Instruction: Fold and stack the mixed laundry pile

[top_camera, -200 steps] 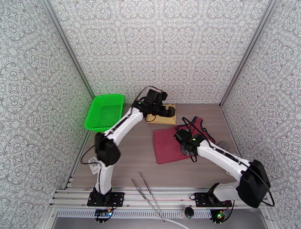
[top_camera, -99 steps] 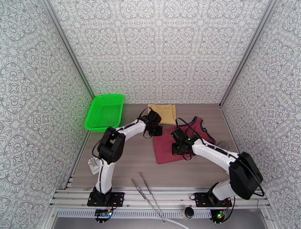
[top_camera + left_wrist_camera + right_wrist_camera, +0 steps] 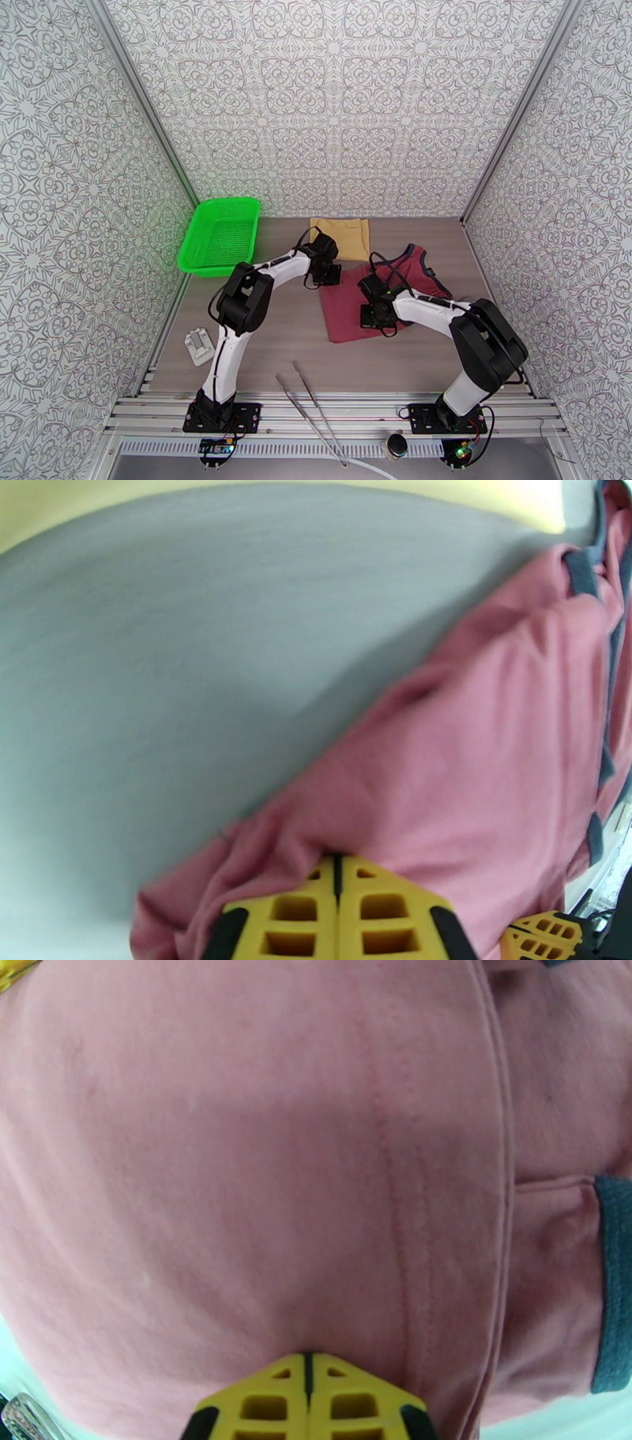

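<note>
1. Bottom of the overhead frame: aluminium rail (image 3: 363, 414) carrying both arm bases. A pair of thin metal rods (image 3: 294, 400) lies slanted across it and onto the table (image 3: 268, 347).

2. Lower left: small grey-white block (image 3: 197, 345) near the table's left edge. I cannot tell what it is.

3. Centre: maroon tank top (image 3: 347, 316), lying mostly flat on the table. Its navy trim (image 3: 426, 268) is at the upper right end.

4. Centre, on the tank top: right gripper (image 3: 373, 314), lowered onto the middle of the garment. On its wrist camera I see the yellow fingers (image 3: 261, 1402) pressed flush together, with the fabric drawn right up to their tips. I log it as pinching the shirt.

5. Just above and left of item 4: left gripper (image 3: 325, 275), at the tank top's upper left corner. Its wrist camera shows both fingers (image 3: 292, 922) closed against each other, with the maroon edge puckered at their tips and bare table off to the left.

6. Upper centre: tan cloth (image 3: 344, 237), a neat rectangle by the back wall, just beyond the left gripper and near the tank top.

7. Upper left: green mesh basket (image 3: 229, 200), in the far left corner, well apart from both garments.
</note>
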You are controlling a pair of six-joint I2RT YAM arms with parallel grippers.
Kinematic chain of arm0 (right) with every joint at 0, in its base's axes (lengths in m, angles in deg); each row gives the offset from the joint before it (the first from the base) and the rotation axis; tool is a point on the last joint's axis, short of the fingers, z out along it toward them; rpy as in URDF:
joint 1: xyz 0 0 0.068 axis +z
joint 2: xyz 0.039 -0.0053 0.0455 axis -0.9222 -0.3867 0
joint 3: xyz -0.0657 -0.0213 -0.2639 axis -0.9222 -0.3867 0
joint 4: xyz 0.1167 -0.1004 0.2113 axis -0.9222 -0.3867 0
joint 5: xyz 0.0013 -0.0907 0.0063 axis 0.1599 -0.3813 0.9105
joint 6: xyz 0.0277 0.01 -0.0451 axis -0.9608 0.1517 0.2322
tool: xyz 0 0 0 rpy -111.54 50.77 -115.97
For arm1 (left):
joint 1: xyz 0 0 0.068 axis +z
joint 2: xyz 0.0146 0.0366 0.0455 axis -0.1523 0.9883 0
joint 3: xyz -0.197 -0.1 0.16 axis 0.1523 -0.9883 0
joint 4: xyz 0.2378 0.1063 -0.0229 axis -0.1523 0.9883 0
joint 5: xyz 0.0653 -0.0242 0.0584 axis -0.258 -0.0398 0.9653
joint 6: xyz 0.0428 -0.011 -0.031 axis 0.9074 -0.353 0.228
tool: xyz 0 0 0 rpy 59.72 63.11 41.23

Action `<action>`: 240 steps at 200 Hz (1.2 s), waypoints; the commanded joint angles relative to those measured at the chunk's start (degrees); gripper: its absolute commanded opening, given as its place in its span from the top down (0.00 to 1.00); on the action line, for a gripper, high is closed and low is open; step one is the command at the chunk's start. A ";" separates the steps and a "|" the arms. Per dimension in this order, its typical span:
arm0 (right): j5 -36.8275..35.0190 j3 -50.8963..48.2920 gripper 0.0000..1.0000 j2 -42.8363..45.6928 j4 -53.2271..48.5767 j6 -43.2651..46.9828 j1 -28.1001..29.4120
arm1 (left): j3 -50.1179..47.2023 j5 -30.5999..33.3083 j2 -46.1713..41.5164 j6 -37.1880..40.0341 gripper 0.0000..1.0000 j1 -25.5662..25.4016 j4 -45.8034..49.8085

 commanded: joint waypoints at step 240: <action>8.36 29.29 0.90 0.42 -14.22 40.13 -11.67 | -49.52 29.51 -66.32 3.72 0.01 -20.97 -30.37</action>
